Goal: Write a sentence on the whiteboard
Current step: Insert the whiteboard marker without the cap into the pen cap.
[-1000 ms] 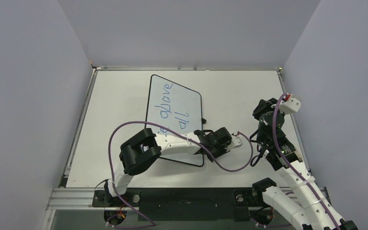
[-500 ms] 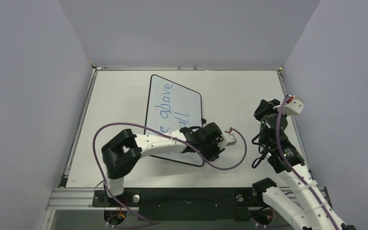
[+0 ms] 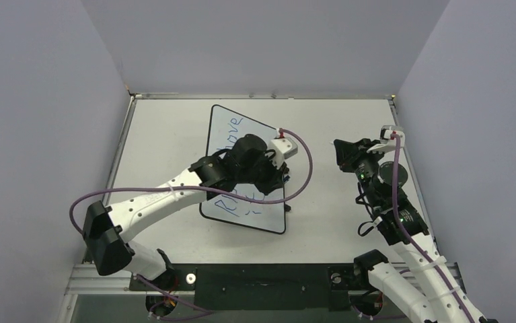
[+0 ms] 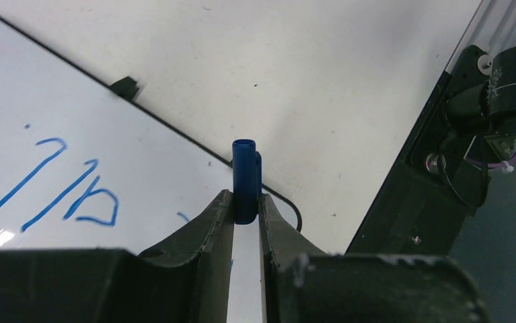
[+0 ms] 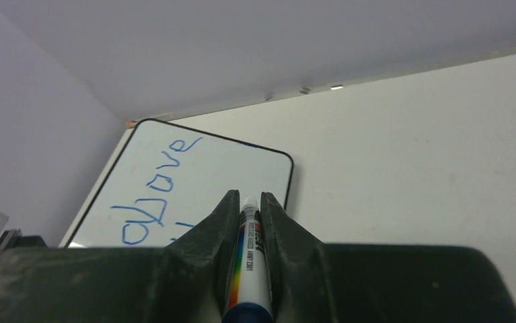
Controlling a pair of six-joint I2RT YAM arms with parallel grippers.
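The whiteboard [image 3: 260, 138] lies flat and skewed on the table, left of centre. The sentence [image 3: 232, 133] is blue handwriting, and my left arm hides part of it. My left gripper [image 3: 268, 176] hovers over the board's right side, shut on a blue marker cap [image 4: 246, 178]. The left wrist view shows the board [image 4: 140, 175] and the letters "all" [image 4: 60, 192]. My right gripper [image 3: 340, 152] is right of the board and points left, shut on a white marker [image 5: 249, 262] with a rainbow stripe. The right wrist view shows the board [image 5: 241, 168] with "above" [image 5: 157, 192].
The white table [image 3: 336, 121] is enclosed by grey walls on three sides. A black rail [image 3: 262, 279] carries the arm bases at the near edge. Purple cables [image 3: 305, 168] loop from both wrists. A small black board foot [image 4: 124, 85] sticks out at the board's edge.
My left arm has swung from the board's near right corner up over the middle of the board, uncovering the lower writing. My right gripper has turned left toward the board.
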